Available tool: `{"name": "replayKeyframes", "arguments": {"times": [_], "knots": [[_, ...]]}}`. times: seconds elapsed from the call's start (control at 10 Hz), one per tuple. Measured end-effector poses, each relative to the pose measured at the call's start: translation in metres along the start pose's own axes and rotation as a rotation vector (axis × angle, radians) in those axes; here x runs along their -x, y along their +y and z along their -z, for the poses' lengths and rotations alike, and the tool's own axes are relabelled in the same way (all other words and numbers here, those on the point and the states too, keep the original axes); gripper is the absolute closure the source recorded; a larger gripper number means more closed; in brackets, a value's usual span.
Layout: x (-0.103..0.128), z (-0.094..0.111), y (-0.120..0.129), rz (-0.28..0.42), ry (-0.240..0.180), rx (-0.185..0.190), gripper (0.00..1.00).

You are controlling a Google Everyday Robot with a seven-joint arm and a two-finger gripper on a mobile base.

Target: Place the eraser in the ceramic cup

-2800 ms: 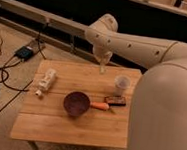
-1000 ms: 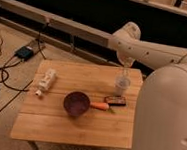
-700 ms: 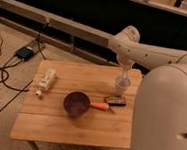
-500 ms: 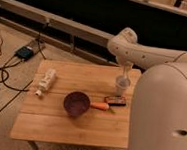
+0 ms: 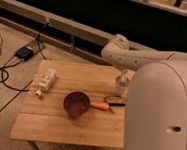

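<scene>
The ceramic cup (image 5: 121, 87), small and white, stands near the right edge of the wooden table (image 5: 56, 126). My gripper (image 5: 123, 75) slants down from the pale arm (image 5: 139, 56), its tip just above the cup's mouth. It is shut on a small pale piece, the eraser (image 5: 122, 79), which its fingers mostly hide. No eraser lies anywhere on the table top.
A dark purple bowl (image 5: 76, 103) sits mid-table, with an orange object (image 5: 100, 106) and a dark flat bar (image 5: 115, 100) to its right, just in front of the cup. A white tube (image 5: 46, 81) lies at the left. Cables (image 5: 1, 75) run over the floor to the left.
The arm swung from the table's middle back to the right side. Over the last second the gripper has come down a little over the cup.
</scene>
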Motion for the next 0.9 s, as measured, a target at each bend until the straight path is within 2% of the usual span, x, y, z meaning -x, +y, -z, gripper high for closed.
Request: {"name": "replayKeyframes", "arguments": {"times": [0.5, 0.9], "knots": [[-0.0083, 0.0018, -0.0009, -0.009, -0.018, 0.008, 0.97], [-0.0018, 0.0053, -0.0014, -0.006, -0.041, -0.008, 0.60]]}}
